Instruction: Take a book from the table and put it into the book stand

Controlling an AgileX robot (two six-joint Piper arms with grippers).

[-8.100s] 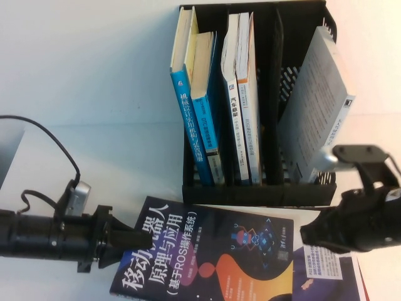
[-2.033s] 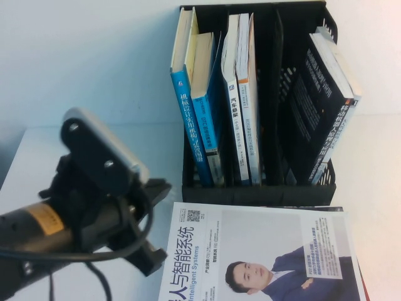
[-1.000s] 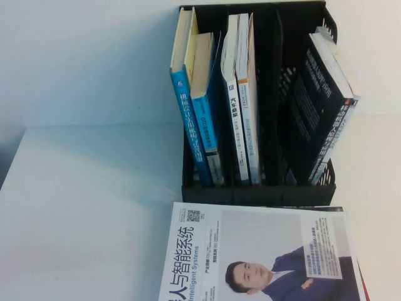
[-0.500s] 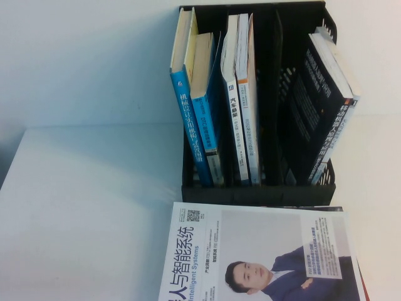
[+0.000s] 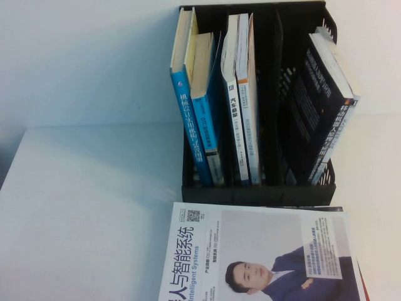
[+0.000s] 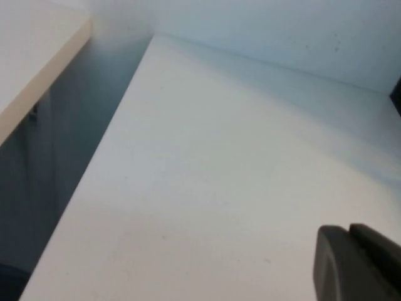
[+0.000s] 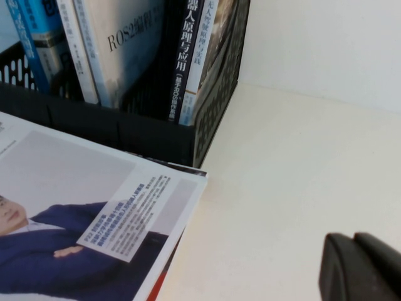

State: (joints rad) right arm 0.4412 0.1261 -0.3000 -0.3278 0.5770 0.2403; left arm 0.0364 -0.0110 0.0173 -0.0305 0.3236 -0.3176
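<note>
The black book (image 5: 319,106) with white Chinese title stands leaning in the rightmost slot of the black book stand (image 5: 257,194). Its spine also shows in the right wrist view (image 7: 185,56), inside the book stand (image 7: 94,119). Neither arm shows in the high view. My left gripper (image 6: 349,235) is shut and empty over the bare white table (image 6: 219,157). My right gripper (image 7: 354,241) is shut and empty over the table (image 7: 282,188), to the right of the stand.
A white-covered book with a suited man's portrait (image 5: 250,251) lies on the table in front of the stand, and it shows in the right wrist view (image 7: 62,188). Blue-spined books (image 5: 194,119) and white books (image 5: 241,100) fill the stand's left slots.
The black book has gone from lying on the table to standing in the stand's right slot. Both arms have drawn back out of the high view. Nothing on the table has moved in the last second.
</note>
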